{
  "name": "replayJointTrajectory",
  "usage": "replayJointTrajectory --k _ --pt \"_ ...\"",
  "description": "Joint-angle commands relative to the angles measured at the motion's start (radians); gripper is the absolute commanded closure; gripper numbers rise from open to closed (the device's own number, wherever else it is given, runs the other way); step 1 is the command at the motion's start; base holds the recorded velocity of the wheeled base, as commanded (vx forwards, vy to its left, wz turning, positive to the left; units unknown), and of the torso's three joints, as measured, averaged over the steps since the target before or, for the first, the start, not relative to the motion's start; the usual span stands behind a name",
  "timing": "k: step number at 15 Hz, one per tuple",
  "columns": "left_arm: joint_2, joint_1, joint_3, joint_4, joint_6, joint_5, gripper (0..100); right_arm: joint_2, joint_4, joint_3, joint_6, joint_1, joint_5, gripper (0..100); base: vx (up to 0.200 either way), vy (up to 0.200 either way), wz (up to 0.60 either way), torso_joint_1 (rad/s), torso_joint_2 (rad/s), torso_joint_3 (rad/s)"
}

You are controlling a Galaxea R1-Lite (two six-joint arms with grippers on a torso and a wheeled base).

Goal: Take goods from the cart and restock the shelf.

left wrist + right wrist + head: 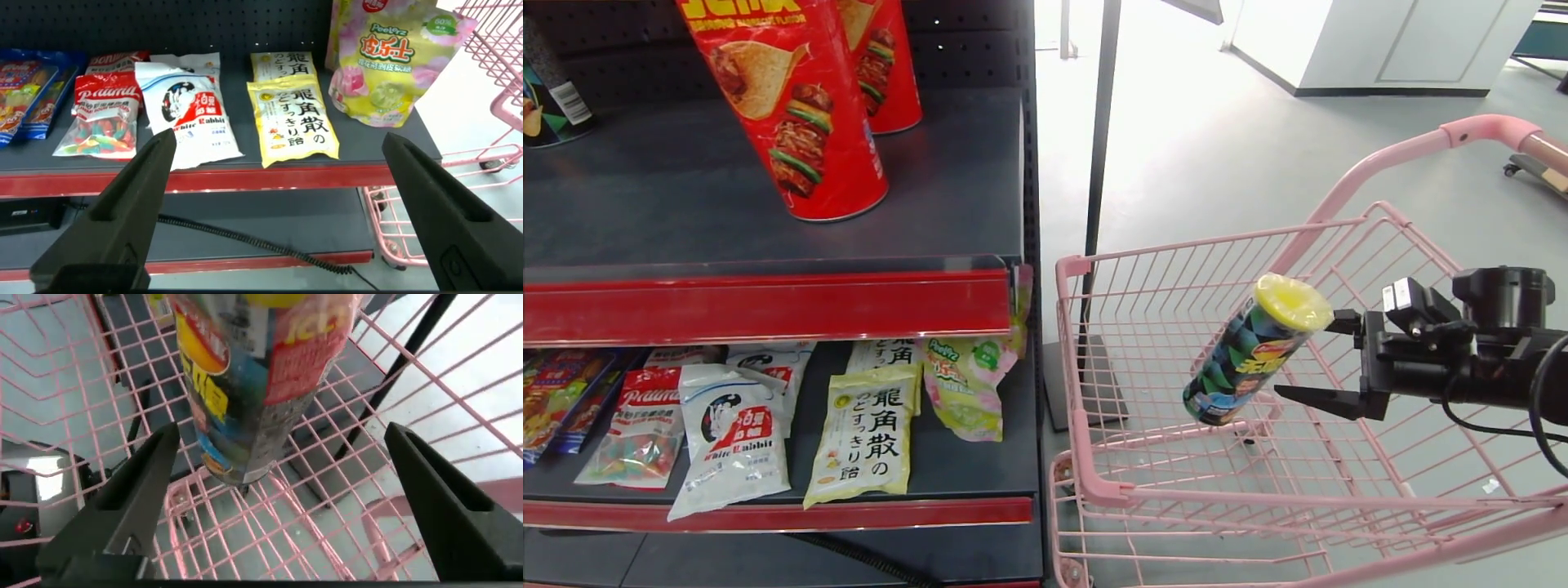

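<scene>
A tall chip can [1248,359] with a yellow lid and a blue-green wrap leans tilted inside the pink wire cart [1072,269]. My right gripper [1305,359] is open beside the can's upper half, one finger near the lid and one lower down. In the right wrist view the can [245,384] stands ahead of the wide-open right gripper [282,429], untouched by either finger. My left gripper [279,137] is open and holds nothing, facing the lower shelf [204,178] with its snack bags.
Two red chip cans [800,106] and a dark can [547,98] stand on the upper shelf [947,196]. Several snack bags, among them a yellow one [866,445] and a white one [734,441], lie on the lower shelf. A black pole [1098,163] rises between shelf and cart.
</scene>
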Motion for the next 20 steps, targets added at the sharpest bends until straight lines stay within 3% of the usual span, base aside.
replayJointTrajectory --k 1,10,16,17,20 --pt "0.001 0.001 0.000 0.000 0.000 0.000 0 0.061 0.001 -0.047 -0.001 0.017 0.003 0 0.000 0.000 0.00 0.000 0.00 0.000" --pt "0.001 0.001 0.000 0.000 0.000 0.000 0 0.108 0.001 -0.107 0.014 0.092 0.128 0 0.000 0.000 0.00 0.000 0.00 0.000" --pt "0.001 0.001 0.000 0.000 0.000 0.000 0 0.087 0.001 -0.096 0.049 0.159 0.149 0 0.000 0.000 0.00 0.000 0.00 0.000" --pt "0.001 0.001 0.000 0.000 0.000 0.000 0 0.084 0.001 -0.093 0.054 0.162 0.149 100 0.000 0.000 0.00 0.000 0.00 0.000" --pt "0.001 0.001 0.000 0.000 0.000 0.000 0 0.047 0.002 -0.083 0.077 0.173 0.148 100 0.000 0.000 0.00 0.000 0.00 0.000"
